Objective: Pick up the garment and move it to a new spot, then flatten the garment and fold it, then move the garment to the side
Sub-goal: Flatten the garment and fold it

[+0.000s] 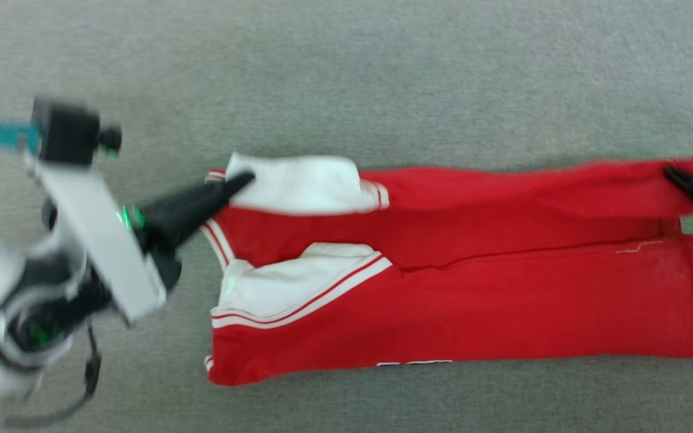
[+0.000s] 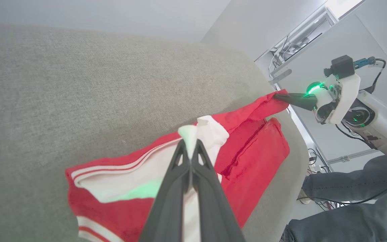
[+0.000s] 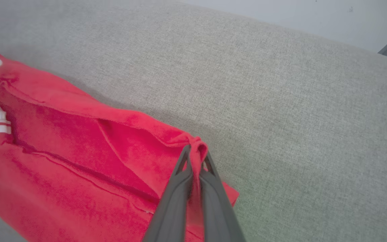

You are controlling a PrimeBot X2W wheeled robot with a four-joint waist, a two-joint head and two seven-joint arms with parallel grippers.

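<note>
Open grey surface (image 1: 382,72) rings the garment (image 1: 473,300); a person's legs (image 2: 344,188) fill the space past its right-hand edge

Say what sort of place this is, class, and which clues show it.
Probably a robotics lab: a grey cloth-covered bench, loose cables by a bare white wall, and a person's jeans-clad legs nearby.

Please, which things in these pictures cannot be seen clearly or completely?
Head view: the shirt is folded, hiding its print; a white sliver peeks out at the lower edge.
Head view: the right gripper is cut off by the right edge; the left gripper is motion-blurred.
Left wrist view: a person's legs are cut off by the lower right corner.
Right wrist view: the shirt's sleeve end runs past the left edge.
</note>
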